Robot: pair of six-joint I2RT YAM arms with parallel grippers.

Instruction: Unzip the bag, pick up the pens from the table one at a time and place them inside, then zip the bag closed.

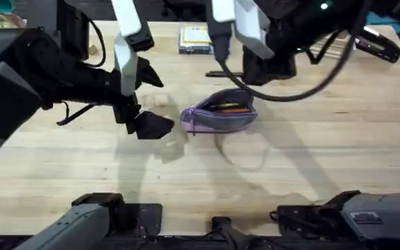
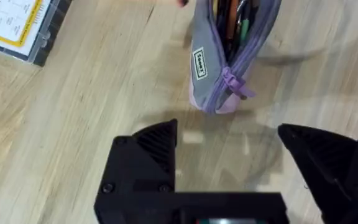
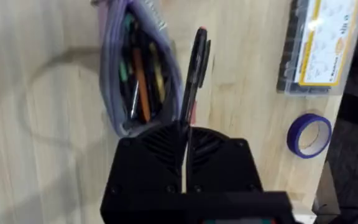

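Wooden table point(image 1: 311, 160), bag point(image 1: 219, 114), flat plastic box point(image 1: 195, 38), tape roll point(image 3: 310, 135)

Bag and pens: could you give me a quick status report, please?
Right gripper shut on a pen, beside the bag. Left gripper open, empty, near the zip end. Bag unzipped, pens inside. Nothing in the way.

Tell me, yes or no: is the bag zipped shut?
No. In the right wrist view the bag gapes open, showing pens inside.

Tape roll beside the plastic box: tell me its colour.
Blue-purple; the tape roll shows best in the right wrist view, lying on the table.
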